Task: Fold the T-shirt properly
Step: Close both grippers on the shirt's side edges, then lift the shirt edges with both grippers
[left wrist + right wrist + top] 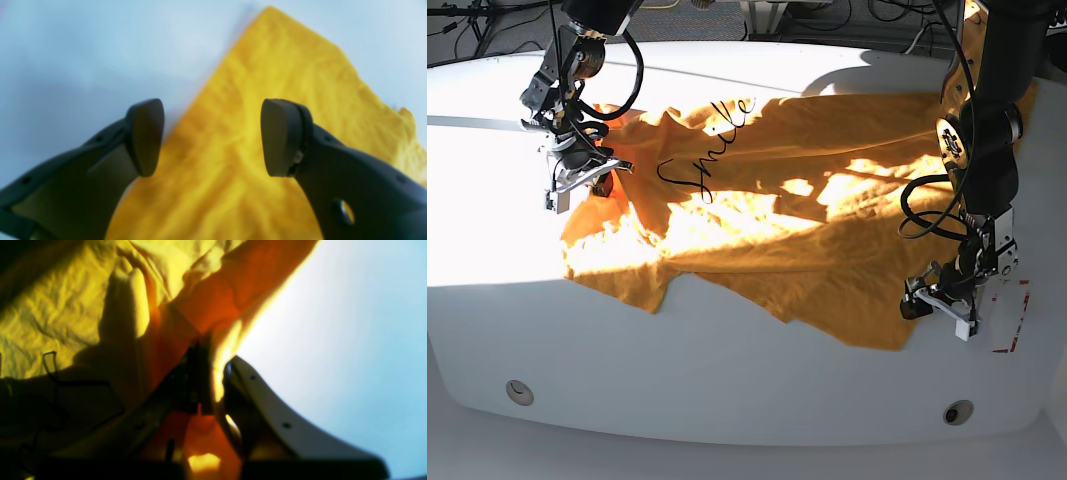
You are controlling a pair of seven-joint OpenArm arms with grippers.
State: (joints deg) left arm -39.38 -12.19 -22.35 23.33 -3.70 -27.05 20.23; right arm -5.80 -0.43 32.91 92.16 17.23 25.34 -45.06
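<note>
One T-shirt (797, 210), orange-yellow, lies spread across my white worktop (727, 370), and I judge it light, soft and limp: it will sag and crease wherever I lift it, so edges, corners and seams are the best places to take hold, and it should be lifted at two places at once to keep a fold straight. My right gripper (213, 373), at about ten o'clock in the base view, is pressed together on a bunched edge of the cloth near what looks like the neck or shoulder end, and the fabric rises into a small ridge there. My left gripper (211, 136), at about four o'clock in the base view, is spread wide and holds nothing; it hangs low over the hem corner, with the shirt's straight edge running between its fingers (146, 136), which looks a sensible spot to pinch next. Black looping script (712, 150) crosses the shirt towards eleven o'clock. Strong sunlight and hard shadows mottle the wrinkled surface, and the near edge at six o'clock is wavy, with one flap turned under.
</note>
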